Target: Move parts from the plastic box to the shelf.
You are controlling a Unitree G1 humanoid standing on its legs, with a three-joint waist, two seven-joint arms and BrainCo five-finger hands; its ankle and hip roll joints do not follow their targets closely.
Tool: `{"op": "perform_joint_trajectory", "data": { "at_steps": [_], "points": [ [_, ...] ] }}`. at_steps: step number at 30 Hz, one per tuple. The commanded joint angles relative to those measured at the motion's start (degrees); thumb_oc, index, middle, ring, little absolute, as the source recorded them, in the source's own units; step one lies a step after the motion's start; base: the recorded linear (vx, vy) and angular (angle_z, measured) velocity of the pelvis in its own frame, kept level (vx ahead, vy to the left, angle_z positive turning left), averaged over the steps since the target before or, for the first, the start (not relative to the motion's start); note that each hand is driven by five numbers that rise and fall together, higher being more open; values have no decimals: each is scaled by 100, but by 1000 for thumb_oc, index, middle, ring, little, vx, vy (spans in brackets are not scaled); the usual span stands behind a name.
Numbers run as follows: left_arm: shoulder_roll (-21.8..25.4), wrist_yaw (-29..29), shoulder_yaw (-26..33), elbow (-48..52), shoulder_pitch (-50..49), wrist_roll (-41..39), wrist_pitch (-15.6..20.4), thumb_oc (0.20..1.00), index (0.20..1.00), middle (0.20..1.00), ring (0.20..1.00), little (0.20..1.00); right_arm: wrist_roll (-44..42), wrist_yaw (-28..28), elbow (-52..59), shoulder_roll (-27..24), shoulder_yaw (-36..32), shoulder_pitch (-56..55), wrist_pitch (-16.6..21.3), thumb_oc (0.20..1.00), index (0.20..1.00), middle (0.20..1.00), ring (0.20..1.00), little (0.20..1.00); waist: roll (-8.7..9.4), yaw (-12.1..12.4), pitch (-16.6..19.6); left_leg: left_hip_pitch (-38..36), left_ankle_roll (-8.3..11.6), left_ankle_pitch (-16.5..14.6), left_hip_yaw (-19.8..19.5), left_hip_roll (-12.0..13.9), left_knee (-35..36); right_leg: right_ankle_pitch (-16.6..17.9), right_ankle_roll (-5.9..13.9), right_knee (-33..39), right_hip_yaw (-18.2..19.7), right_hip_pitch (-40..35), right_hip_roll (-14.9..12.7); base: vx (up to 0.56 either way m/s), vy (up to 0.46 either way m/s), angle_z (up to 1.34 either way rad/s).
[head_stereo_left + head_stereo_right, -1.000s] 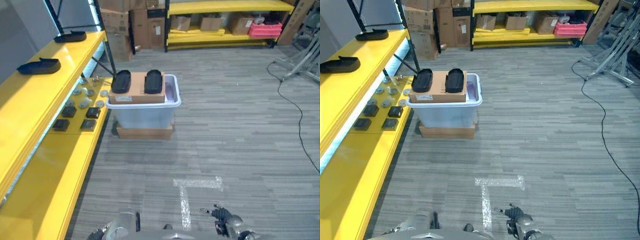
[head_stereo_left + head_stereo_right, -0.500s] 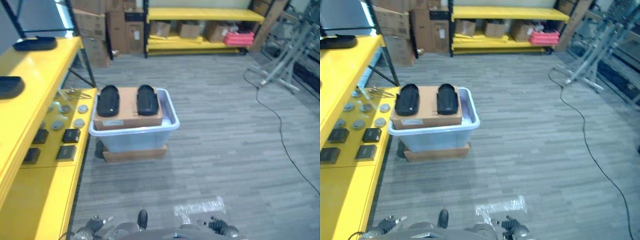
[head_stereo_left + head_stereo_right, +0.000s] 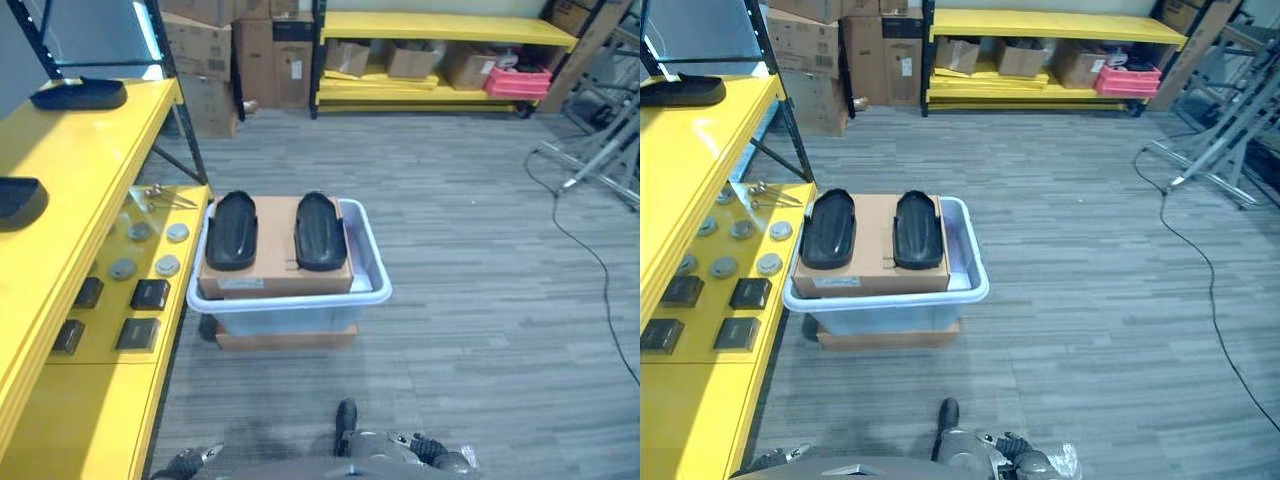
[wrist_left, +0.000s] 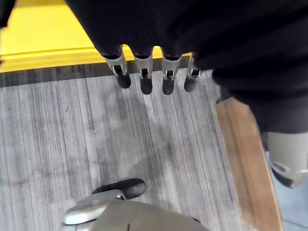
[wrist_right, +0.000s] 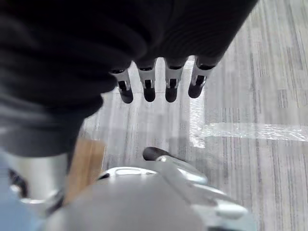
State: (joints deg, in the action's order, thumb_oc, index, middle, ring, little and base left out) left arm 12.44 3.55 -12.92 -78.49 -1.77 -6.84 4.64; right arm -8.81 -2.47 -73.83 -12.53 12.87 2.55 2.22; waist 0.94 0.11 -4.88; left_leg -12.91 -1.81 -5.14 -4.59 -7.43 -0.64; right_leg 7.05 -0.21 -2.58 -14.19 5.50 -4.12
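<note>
Box dead ahead: the pale blue plastic box [image 3: 290, 300] sits on the floor just beside the yellow shelf [image 3: 95, 180] on my left, resting on a flat cardboard slab, and a brown carton [image 3: 275, 262] lies across its top with two black oval parts [image 3: 232, 230] [image 3: 320, 230] side by side on it. I judge this as the approach, nothing picked yet. My left hand [image 4: 154, 77] hangs low over the grey floor with its fingers [image 4: 146, 82] straight and slightly apart, holding nothing; my right hand [image 5: 159, 82] hangs the same way over a strip of pale tape, fingers [image 5: 149, 89] loose and empty. On the shelf I can see two similar black parts on the upper level, one at the far end [image 3: 78, 95] and one nearer [image 3: 18, 200], while the lower level carries small round metal pieces [image 3: 150, 245] and dark square blocks [image 3: 140, 310]. So some of the job looks done, and the pair on the carton is what remains. Next move, as I read it: close in on the box, bring one hand up and over the nearer black part, get the fingers around its long sides, then lift it clear of its neighbour. The two lie close together, so I would reach for the left one with the left hand, since it is nearest the shelf. Whether more parts lie inside the box under the carton, I cannot tell.
</note>
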Motion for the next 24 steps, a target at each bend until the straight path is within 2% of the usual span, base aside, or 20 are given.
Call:
{"op": "perform_joint_trajectory", "data": {
  "at_steps": [1, 2, 3, 4, 5, 7, 9, 11, 13, 18, 24],
  "points": [
    [-122, 86, 229, -48, 326, -286, 93, 1000, 1000, 1000, 1000, 1000, -220, 88, -72, -248, 81, 85, 51, 1000, 1000, 1000, 1000, 1000, -40, 125, -176, 580, 385, -55, -535, 478, -916, -256, 636, 343, 98, -397, -310, 155, -131, 53],
    [-147, 63, 202, -19, 342, -319, 91, 1000, 1000, 1000, 1000, 1000, -187, 74, -82, -294, 107, 89, 47, 1000, 1000, 1000, 1000, 1000, -15, 160, -199, 846, 540, 139, -368, 459, -1460, -337, 556, 431, -22, -587, -330, 89, -68, 43],
    [-146, 63, 202, -19, 342, -319, 91, 1000, 1000, 1000, 1000, 1000, -187, 74, -82, -294, 107, 90, 47, 1000, 1000, 1000, 1000, 1000, -18, 152, -194, 871, 540, 124, -375, 458, -1494, -335, 556, 433, -31, -583, -328, 160, -106, 25],
    [-137, 96, 197, -16, 354, -326, 93, 1000, 1000, 1000, 1000, 1000, -198, 62, -64, -329, 132, 98, 42, 1000, 1000, 1000, 1000, 1000, 32, 170, -234, 1091, 644, 290, -246, 466, -1800, -377, 514, 499, -92, -696, -352, 124, -17, 11],
    [-152, 115, 191, -35, 352, -373, 102, 1000, 1000, 1000, 1000, 1000, -210, 45, -37, -362, 154, 104, 79, 1000, 1000, 1000, 1000, 1000, 43, 195, -279, 1271, 681, 245, 148, 767, -1654, -484, 506, 613, -270, -878, -385, 165, 5, 9],
    [-163, 127, 166, -9, 307, -337, 109, 1000, 1000, 1000, 1000, 1000, -195, -5, 108, -439, 141, 124, 113, 1000, 1000, 1000, 1000, 1000, 74, 222, -274, 1308, 639, 202, 548, 1190, -805, -561, 602, 704, -412, -978, -460, 128, 69, 68],
    [-149, 165, 4, -6, 260, -218, 95, 1000, 1000, 1000, 1000, 1000, -156, -129, 230, -549, 140, 244, 160, 1000, 1000, 1000, 1000, 1000, -3, 270, -251, 1229, 628, 261, 407, 1406, -164, -626, 662, 706, -421, -968, -429, 76, 71, 38],
    [-154, 161, -9, -73, 218, -167, 89, 1000, 1000, 1000, 1000, 1000, -20, -284, 293, -615, 72, 352, 190, 1000, 1000, 1000, 1000, 1000, -124, 237, -188, 1074, 643, 275, 310, 1388, 24, -588, 689, 717, -397, -967, -411, 110, 146, -28],
    [-106, 165, -48, -30, 132, -58, 83, 1000, 1000, 1000, 1000, 1000, 119, -466, 563, -668, 44, 429, 197, 1000, 1000, 1000, 1000, 1000, -171, 231, -137, 951, 637, 299, 360, 1321, 134, -499, 723, 731, -322, -986, -486, 172, 195, -28],
    [123, 359, 210, 204, 31, -125, 145, 1000, 1000, 1000, 1000, 1000, 876, -863, 2301, -1062, 71, 571, 347, 1000, 1000, 1000, 1000, 1000, -193, 236, -126, 642, 565, 293, 544, 1262, 492, -424, 805, 758, -131, -927, -531, 117, 130, -16],
    [31, 393, 39, 798, 54, -541, 294, 1000, 1000, 1000, 1000, 1000, 1471, -1447, 3016, -1338, 56, 1198, 278, 1000, 1000, 1000, 1000, 1000, -230, 308, -277, 691, 495, 242, 570, 1241, 564, -403, 856, 758, -74, -721, -515, 7, 61, -9]
  ]
}}
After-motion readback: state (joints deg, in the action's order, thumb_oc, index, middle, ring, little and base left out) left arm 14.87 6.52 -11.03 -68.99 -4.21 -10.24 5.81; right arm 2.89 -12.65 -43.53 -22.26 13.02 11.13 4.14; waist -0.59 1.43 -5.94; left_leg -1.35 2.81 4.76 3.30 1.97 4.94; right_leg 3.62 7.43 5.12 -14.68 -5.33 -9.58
